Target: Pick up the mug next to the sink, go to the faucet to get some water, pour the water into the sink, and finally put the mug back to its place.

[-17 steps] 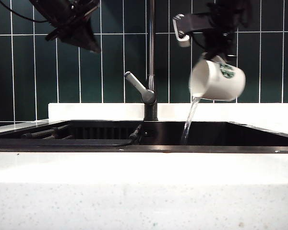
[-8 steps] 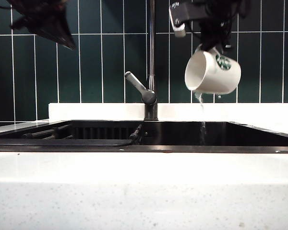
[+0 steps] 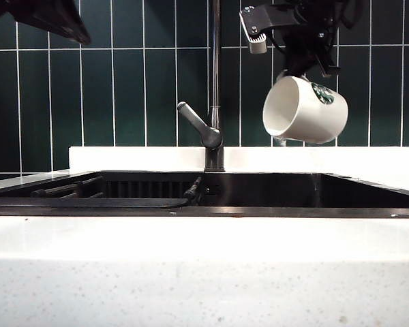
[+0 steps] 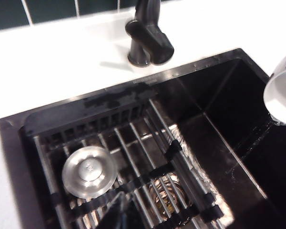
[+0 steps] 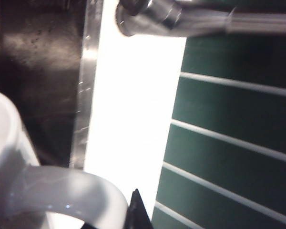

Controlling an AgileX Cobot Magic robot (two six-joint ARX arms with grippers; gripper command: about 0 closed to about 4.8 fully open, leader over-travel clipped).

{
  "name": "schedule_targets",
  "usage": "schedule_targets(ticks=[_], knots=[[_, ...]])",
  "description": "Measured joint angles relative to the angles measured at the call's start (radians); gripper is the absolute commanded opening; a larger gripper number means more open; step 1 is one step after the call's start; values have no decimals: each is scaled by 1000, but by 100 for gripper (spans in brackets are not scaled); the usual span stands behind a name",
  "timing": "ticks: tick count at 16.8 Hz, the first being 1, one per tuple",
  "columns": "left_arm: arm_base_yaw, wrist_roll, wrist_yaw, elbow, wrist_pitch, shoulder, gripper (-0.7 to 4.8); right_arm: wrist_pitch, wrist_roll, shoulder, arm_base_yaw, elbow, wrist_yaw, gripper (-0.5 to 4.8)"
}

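The mug (image 3: 305, 109) hangs above the right half of the sink (image 3: 273, 189), tipped nearly onto its side: its long axis runs close to level, the open mouth facing the left of the exterior view and slightly upward, the base toward the right and a little lower. Its handle (image 5: 62, 193) is uppermost. The round green siren logo (image 3: 321, 92) shows on the upper wall near the base; no lettering on it can be read. A thin trace of water (image 3: 281, 142) clings under the lower lip.

The right end effector (image 3: 305, 60) reaches down from the top of the exterior view and is closed on the handle, carrying the mug clear of everything. Open air lies between the mug and the basin below, and the faucet (image 3: 215, 82) stands apart to the mug's left, its grey lever (image 3: 195, 122) angled away from it. The mug is well above the sink's thin metal rim (image 3: 204, 211).

The left end effector (image 3: 44, 17) sits high at the upper left corner of the exterior view, far from the mug, jaws closed and holding nothing. Its wrist camera looks down on a drain rack (image 4: 148, 176) and a round metal stopper (image 4: 89, 171) in the basin. The white surface (image 3: 204, 266) fronts the sink.
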Motion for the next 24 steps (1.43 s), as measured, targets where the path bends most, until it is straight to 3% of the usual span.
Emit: schedule_targets(ticks=[3, 8, 11, 14, 17, 24], knots=[[0, 0, -21, -3, -11, -21, -6, 11, 47, -2, 5, 1, -2, -2], [0, -19, -41, -49, -29, -112, -6, 18, 433, -2, -75, 1, -18, -2], [0, -36, -114, -234, -3, -302, -6, 37, 704, -2, -184, 1, -43, -2], [0, -49, -179, -365, 10, -455, -6, 52, 941, -2, -287, 1, -135, -2], [0, -56, -211, -465, -2, -581, -6, 96, 1048, -6, -346, -16, -158, -2], [0, -91, -284, -652, -17, -919, -6, 406, 1211, -79, -437, -342, -171, -1]])
